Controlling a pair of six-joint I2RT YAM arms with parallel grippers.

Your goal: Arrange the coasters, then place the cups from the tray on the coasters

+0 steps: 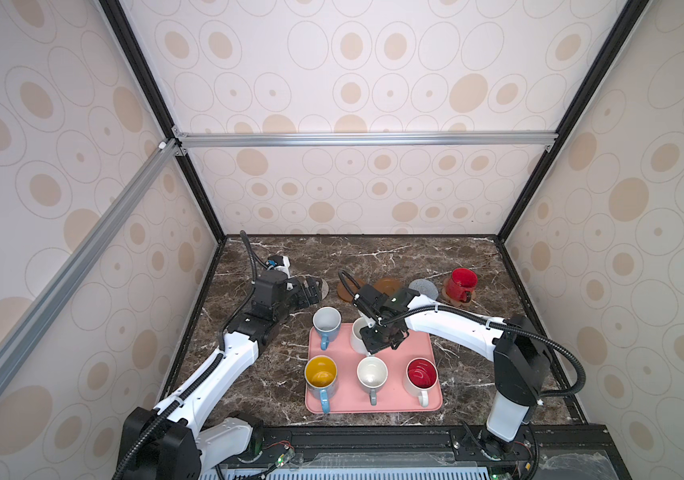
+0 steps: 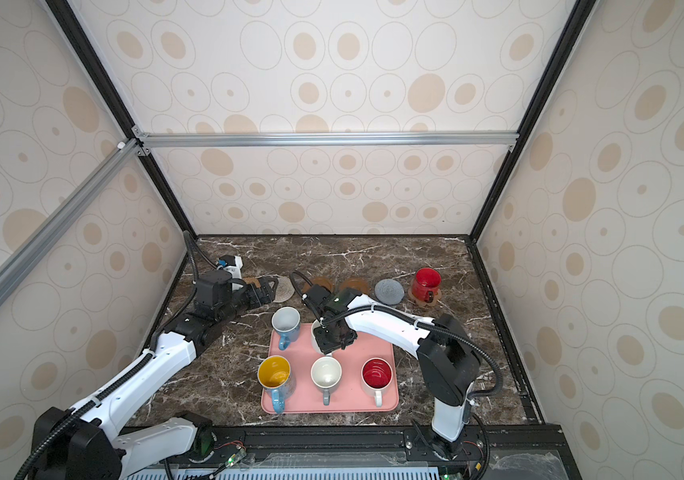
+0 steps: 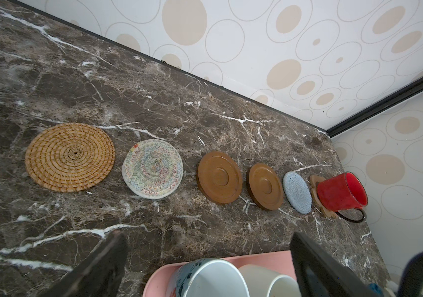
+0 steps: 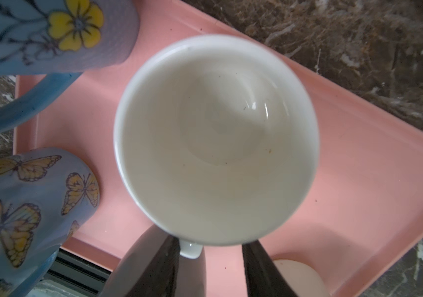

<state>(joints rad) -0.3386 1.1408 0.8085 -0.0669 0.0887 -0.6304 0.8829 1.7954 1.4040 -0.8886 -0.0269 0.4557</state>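
Coasters [image 3: 218, 177] lined beyond tray [image 1: 396, 405], red mug [image 3: 341, 191] seated; five mugs [image 1: 321, 372] wait. Right gripper [image 4: 210, 244] straddles white mug [image 4: 215, 138] handle [image 4: 191, 250], grip unclear; left gripper [image 1: 311, 291] spread.

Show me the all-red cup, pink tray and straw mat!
all-red cup [image 1: 456, 288], in a top view, its side
pink tray [image 1: 394, 401], in a top view, bare floor
straw mat [image 3: 69, 157], left wrist view, middle
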